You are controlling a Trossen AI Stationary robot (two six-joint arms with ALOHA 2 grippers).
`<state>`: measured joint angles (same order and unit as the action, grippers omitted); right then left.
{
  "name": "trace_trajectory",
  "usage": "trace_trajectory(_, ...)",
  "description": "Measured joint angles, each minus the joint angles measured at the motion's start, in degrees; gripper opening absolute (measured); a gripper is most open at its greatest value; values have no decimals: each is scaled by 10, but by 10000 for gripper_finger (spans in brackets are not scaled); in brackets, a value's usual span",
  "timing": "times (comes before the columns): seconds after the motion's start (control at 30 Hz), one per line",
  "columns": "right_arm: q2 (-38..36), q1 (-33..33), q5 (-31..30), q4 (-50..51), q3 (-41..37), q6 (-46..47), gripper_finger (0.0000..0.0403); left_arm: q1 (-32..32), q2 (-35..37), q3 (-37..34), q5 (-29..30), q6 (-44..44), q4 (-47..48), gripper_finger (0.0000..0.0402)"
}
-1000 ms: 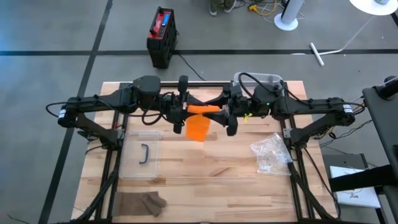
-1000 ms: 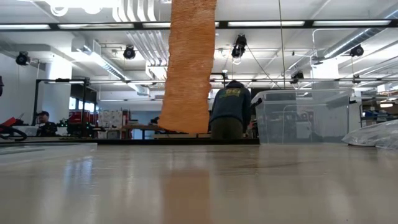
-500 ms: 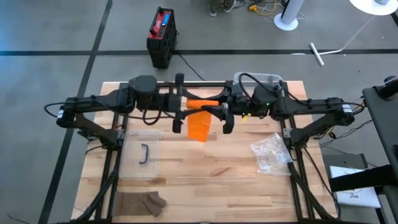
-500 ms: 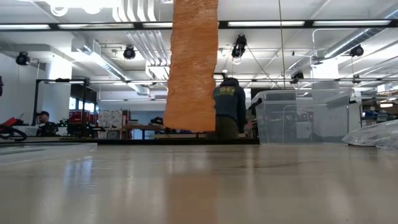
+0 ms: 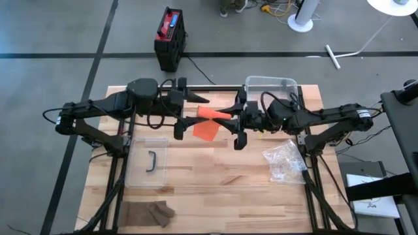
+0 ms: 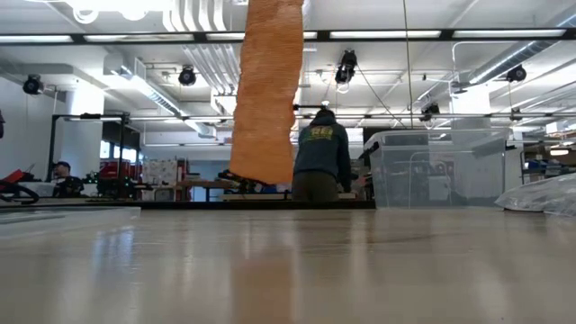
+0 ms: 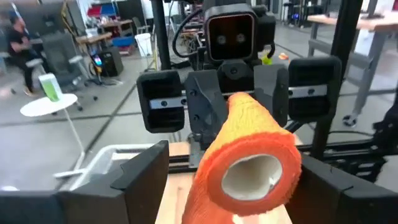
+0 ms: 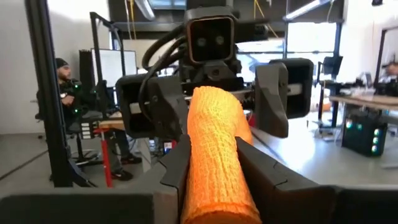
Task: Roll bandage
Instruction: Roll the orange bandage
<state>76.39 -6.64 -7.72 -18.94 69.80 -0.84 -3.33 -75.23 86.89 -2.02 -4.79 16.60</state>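
Orange bandage roll [image 5: 213, 115] held horizontal above table [image 5: 215, 183] centre, loose tail [image 6: 265, 90] hanging clear of wood. Clamped at 1 end between right gripper [image 8: 214, 168] fingers. Left gripper [image 7: 224, 180] spread wide around opposite end, not touching.

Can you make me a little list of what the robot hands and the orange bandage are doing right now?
bandage: orange roll held in the air above the table, loose end hanging down
right hand: shut on the roll
left hand: open, fingers either side of the roll's end, not gripping
clear bin: at the table's far edge
clear lid: flat on the table
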Motion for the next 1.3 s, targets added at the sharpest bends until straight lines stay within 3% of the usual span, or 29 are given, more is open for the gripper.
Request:
trace_trajectory(0.3,-24,-30,-24,-22,-53,-62,89,0,-2,-6,-25,83,-1,199)
trace_trajectory(0.5,-35,-36,-9,-16,-64,-67,89,0,-28,-9,-113,84,-39,109)
trace_trajectory(0.67,-50,-38,-12,2,-69,-68,89,0,-38,-10,-134,87,-44,37)
trace_trajectory(0.8,-68,-40,-34,25,-75,-80,89,2,-40,-11,-128,100,-48,29)
trace_trajectory(0.9,-77,-40,-37,42,-75,-80,89,5,-39,-12,-126,85,-45,60)
trace_trajectory(1.13,-81,-41,-41,50,-75,-80,89,6,-32,-12,-130,45,-52,197)
trace_trajectory(1.3,-80,-40,-58,37,-75,-82,89,7,-55,-18,-137,34,-76,271)
